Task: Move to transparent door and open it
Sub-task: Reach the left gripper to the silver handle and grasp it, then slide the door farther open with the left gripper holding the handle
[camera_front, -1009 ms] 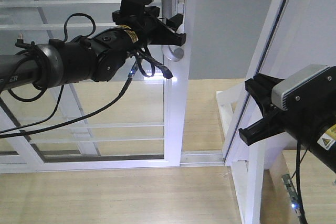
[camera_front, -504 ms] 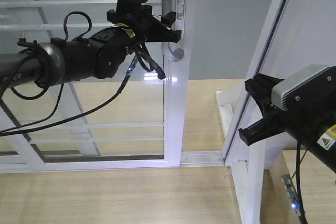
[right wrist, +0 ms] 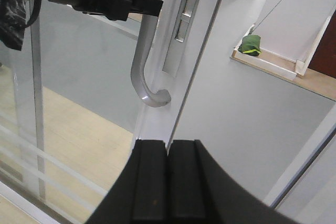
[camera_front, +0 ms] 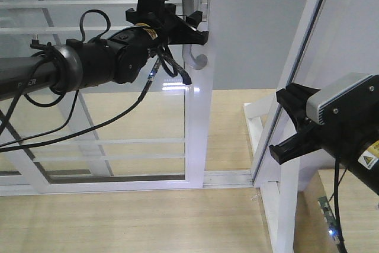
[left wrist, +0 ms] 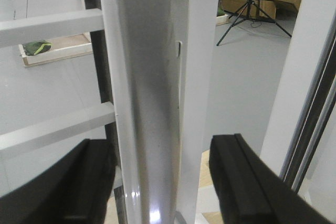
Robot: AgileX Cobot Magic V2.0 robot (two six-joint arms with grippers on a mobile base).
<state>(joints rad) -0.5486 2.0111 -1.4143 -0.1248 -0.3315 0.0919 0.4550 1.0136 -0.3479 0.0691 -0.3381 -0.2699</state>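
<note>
Black cabling trails off the left arm as it reaches in from the left across the thin white bars (camera_front: 89, 3) of the transparent door (camera_front: 198, 122), which stands upright at centre frame on its floor track. The left gripper (camera_front: 201, 28) sits at the door's right-hand stile, above the hook of the curved grey handle (camera_front: 198, 58). The wrist view shows its fingers (left wrist: 79, 182) spread wide, one on each side of the upright, with a sliver of space on the right side; whether the left one touches cannot be told. Compared with half a second ago, the claw has shifted a little to the right, closer onto the stile, and since a second ago it has kept about the same height, still leaving the handle's hook fully exposed. The door itself has not moved on its track. Right of the opening leans a second white-framed panel (camera_front: 308, 57). At far right the right gripper (right wrist: 168, 150) hangs low in the same place as before, its pads pressed together on nothing, pointed toward the handle and the lock plate (right wrist: 184, 17).
</note>
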